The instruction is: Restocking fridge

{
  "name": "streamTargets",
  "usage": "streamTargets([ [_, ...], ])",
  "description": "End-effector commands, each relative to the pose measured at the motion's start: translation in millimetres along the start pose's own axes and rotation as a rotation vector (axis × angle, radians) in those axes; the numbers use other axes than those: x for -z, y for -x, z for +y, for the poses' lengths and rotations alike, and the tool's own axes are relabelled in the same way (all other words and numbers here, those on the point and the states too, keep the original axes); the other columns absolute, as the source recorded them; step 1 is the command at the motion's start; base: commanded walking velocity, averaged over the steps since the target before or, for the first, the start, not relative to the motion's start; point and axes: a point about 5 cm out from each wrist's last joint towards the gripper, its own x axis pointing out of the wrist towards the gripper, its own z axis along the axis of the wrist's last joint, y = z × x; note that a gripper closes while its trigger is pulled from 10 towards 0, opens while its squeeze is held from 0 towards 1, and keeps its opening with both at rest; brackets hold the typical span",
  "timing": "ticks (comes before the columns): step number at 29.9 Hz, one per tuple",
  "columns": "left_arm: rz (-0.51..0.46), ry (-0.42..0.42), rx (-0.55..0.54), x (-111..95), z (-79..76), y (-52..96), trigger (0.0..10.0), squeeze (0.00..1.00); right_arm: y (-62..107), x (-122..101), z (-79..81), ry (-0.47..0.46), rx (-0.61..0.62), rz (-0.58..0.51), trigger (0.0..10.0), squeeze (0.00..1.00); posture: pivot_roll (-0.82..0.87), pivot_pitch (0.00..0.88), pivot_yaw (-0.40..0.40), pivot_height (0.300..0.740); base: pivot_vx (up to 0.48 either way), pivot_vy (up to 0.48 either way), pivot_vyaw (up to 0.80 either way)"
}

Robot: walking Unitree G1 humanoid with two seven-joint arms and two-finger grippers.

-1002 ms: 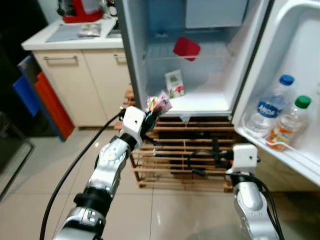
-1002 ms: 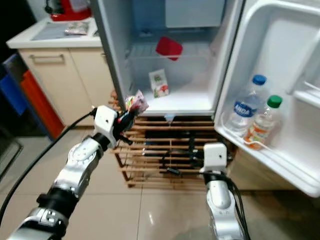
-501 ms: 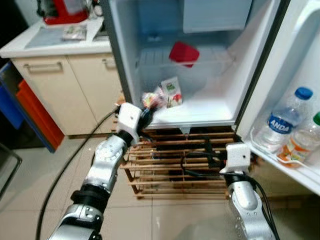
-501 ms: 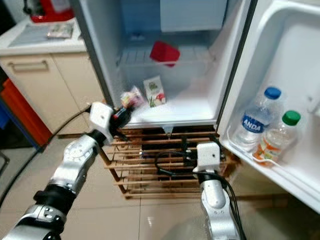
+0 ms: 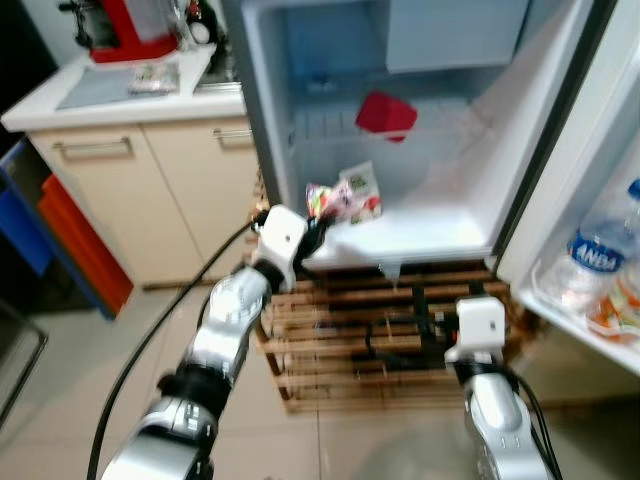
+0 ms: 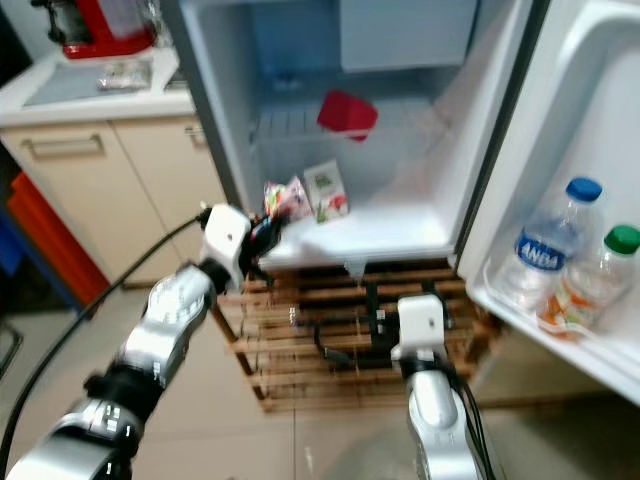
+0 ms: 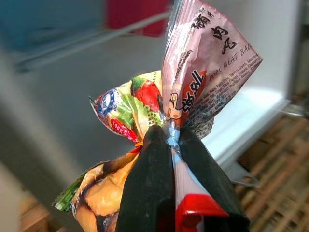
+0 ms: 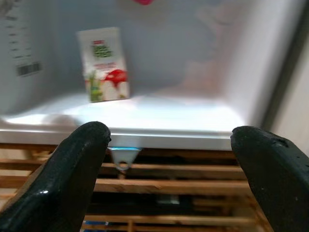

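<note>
Left claw (image 7: 170, 140): pinches the snack packets (image 7: 193, 72) at the fridge (image 5: 440, 215) floor's near-left edge.
Right claw (image 8: 171, 159): spread, idle, low.
Advice: carry farther in, beside the carton (image 6: 326, 190), before letting go.

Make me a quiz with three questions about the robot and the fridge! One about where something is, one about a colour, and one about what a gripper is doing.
1. Where is the small white carton?
A. on the kitchen counter
B. on the floor of the fridge
C. in the door shelf

2. What colour is the cap of the water bottle with the blue label?
A. blue
B. red
C. yellow

3. What is the left gripper doing?
A. hanging open
B. gripping a bottle
C. pinching snack packets

Answers:
1 B: the carton stands upright inside the fridge at the back, near the packets.
2 A: its cap is blue; the bottle beside it has a green one.
3 C: the left wrist view shows both black fingers closed on the gathered ends of the colourful packets.
</note>
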Motion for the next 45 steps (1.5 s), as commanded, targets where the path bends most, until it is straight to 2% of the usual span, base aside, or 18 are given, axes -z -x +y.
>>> streamTargets([
  [1, -0.038, -0.057, 0.040, -16, -7.3, -14.0, 10.0, 0.00, 3.3, 1, -1.0, -0.002, 0.000, 0.001, 10.0, 0.00, -0.18, 0.000, 0.111, 0.740, 0.000, 0.000, -0.55],
  [5, -0.031, -0.070, 0.045, -17, -10.6, -19.3, 10.0, 0.00, 6.6, 0, 2.9, 0.004, -0.015, -0.006, 10.0, 0.00, -0.19, 0.000, 0.115, 0.740, 0.000, 0.000, 0.00],
  [10, -0.034, -0.067, 0.053, -17, -12.9, -21.4, 10.0, 0.00, 9.3, -3, 5.1, 0.012, -0.029, -0.013, 10.0, 0.00, -0.20, 0.000, 0.121, 0.740, 0.000, 0.000, -0.75],
  [22, 0.003, -0.049, 0.008, -17, -5.3, -30.4, 10.0, 0.00, 21.2, -4, 8.2, 0.013, -0.076, -0.003, 10.0, 0.00, -0.23, 0.000, 0.126, 0.740, 0.447, 0.000, -0.14],
  [28, -0.034, 0.000, 0.019, -18, -6.9, -29.2, 10.0, 0.00, 22.7, -5, 8.1, 0.007, -0.087, -0.001, 10.0, 0.00, -0.23, 0.000, 0.127, 0.740, 0.092, 0.451, 0.00],
  [34, -0.054, 0.007, 0.030, -13, -12.1, -24.2, 10.0, 0.00, 25.4, -4, 9.0, -0.002, -0.098, 0.011, 10.0, 0.00, -0.23, 0.000, 0.125, 0.740, 0.000, 0.454, 0.00],
  [37, -0.056, -0.030, 0.020, -14, -11.6, -24.5, 10.0, 0.00, 25.5, -4, 9.6, -0.004, -0.100, 0.013, 10.0, 0.00, -0.22, 0.000, 0.123, 0.740, 0.000, 0.000, 0.00],
  [38, -0.032, -0.069, 0.015, -13, -11.5, -26.4, 10.0, 0.00, 25.1, -5, 10.2, -0.006, -0.103, 0.012, 10.0, 0.00, -0.22, 0.000, 0.122, 0.740, 0.000, 0.000, 0.00],
  [40, -0.019, -0.083, 0.015, -12, -11.6, -27.4, 10.0, 0.00, 24.8, -5, 10.4, -0.006, -0.104, 0.012, 10.0, 0.00, -0.22, 0.000, 0.122, 0.740, 0.000, 0.000, 0.00],
  [42, 0.005, -0.142, 0.032, -15, -15.9, -34.7, 10.0, 0.00, 23.6, -7, 11.9, -0.018, -0.117, 0.009, 10.0, 0.00, -0.22, 0.000, 0.119, 0.740, 0.000, 0.000, 0.00],
  [45, 0.016, -0.170, 0.049, -20, -21.3, -41.5, 10.0, 0.00, 25.0, -9, 14.5, -0.022, -0.136, 0.008, 10.0, 0.00, -0.22, 0.000, 0.119, 0.740, 0.000, 0.000, 0.00],
])
